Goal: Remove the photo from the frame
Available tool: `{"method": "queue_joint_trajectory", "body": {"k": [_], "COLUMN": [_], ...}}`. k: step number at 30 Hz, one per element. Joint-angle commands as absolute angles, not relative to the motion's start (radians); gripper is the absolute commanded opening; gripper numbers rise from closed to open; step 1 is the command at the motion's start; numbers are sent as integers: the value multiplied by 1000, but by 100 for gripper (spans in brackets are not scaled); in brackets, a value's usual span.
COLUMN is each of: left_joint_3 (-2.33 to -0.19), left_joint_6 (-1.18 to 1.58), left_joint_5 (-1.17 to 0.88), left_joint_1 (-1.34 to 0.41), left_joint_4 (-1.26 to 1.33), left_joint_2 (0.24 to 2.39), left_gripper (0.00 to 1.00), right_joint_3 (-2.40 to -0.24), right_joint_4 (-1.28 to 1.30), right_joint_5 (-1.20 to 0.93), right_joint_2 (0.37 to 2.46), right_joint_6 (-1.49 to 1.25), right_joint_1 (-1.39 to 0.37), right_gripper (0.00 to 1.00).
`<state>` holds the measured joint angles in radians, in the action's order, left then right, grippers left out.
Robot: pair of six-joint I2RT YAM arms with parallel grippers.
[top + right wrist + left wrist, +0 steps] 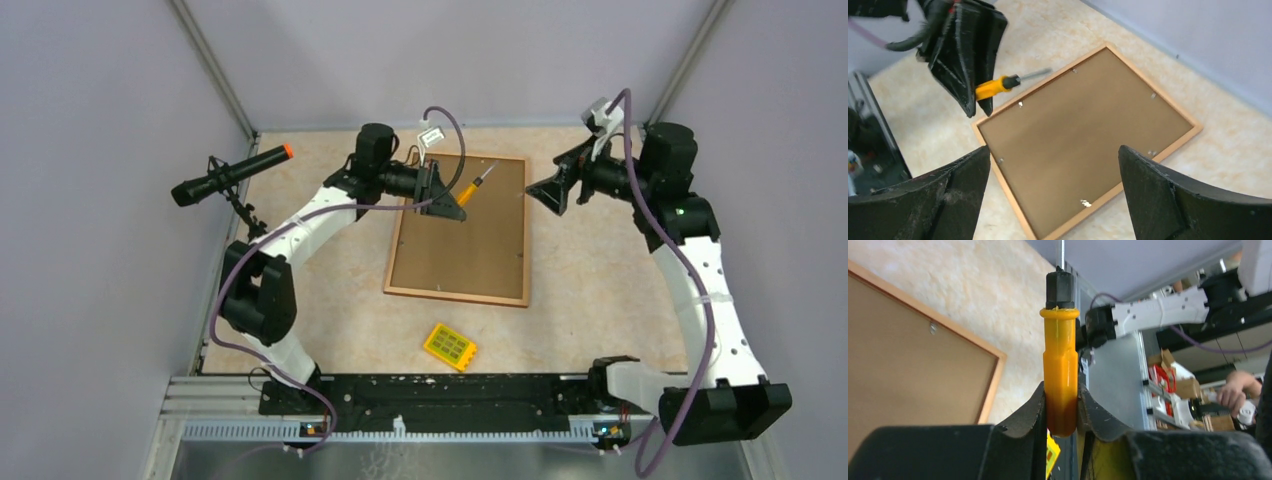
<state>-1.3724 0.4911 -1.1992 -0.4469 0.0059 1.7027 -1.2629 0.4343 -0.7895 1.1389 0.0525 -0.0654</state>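
Note:
The frame (460, 240) lies back up on the table, its brown fibreboard back (1078, 135) ringed by a light wood rim. The photo is hidden beneath that board. My left gripper (449, 203) hovers over the frame's far left part, shut on the yellow handle of a screwdriver (470, 189). In the left wrist view the handle (1060, 365) stands clamped between both fingers of that gripper (1062, 410), with the frame's corner (908, 370) to the left. My right gripper (548, 195) hangs beside the frame's far right corner, jaws wide apart with nothing between them (1053, 160).
A small yellow block (449, 346) lies on the table near the frame's front edge. A black microphone with an orange tip (230, 175) stands on a stand at the left wall. Small metal tabs (1153, 95) dot the frame's back rim.

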Motion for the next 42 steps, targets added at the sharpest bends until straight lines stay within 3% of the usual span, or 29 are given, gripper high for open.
{"method": "queue_joint_trajectory", "body": {"k": [1, 9, 15, 19, 26, 28, 30, 31, 32, 33, 35, 39, 42], "left_joint_3": [-1411, -1497, -1463, -1453, -1424, -1419, -1421, -1424, -1432, -1440, -1443, -1325, -1281], "left_joint_6": [170, -162, -160, -161, -166, -164, -165, -162, -160, -161, -135, 97, 214], "left_joint_5": [-1316, -1323, -1343, -1353, -1360, -1362, -1353, -1340, -1326, -1318, -1301, -1236, -1187], "left_joint_1": [-469, -597, -639, -645, -649, -648, -647, -646, -641, -634, -604, -512, -468], "left_joint_4": [-430, -852, -842, -840, -822, -817, -812, -805, -798, -790, -741, -425, -260], "left_joint_2": [1665, 1723, 1710, 1695, 1666, 1662, 1656, 1652, 1646, 1638, 1612, 1483, 1414], "left_gripper": [0, 0, 0, 0, 0, 0, 0, 3, 11, 22, 53, 97, 99], "right_joint_3": [-1380, -1438, -1361, -1305, -1280, -1281, -1279, -1276, -1270, -1263, -1242, -1212, -1205], "right_joint_4": [767, 984, 1005, 1001, 997, 992, 980, 968, 954, 940, 906, 796, 707], "right_joint_5": [-787, -624, -405, -321, -293, -292, -287, -284, -282, -284, -291, -257, -239], "right_joint_2": [1103, 1104, 1077, 1058, 1060, 1062, 1062, 1061, 1056, 1049, 1034, 1020, 1018], "right_joint_6": [574, 953, 1028, 1051, 1061, 1061, 1052, 1041, 1028, 1013, 964, 841, 734], "right_joint_1": [-151, -416, -649, -715, -743, -748, -753, -752, -753, -752, -753, -752, -739], "right_gripper": [95, 91, 79, 71, 45, 31, 9, 0, 0, 0, 0, 0, 0]}}
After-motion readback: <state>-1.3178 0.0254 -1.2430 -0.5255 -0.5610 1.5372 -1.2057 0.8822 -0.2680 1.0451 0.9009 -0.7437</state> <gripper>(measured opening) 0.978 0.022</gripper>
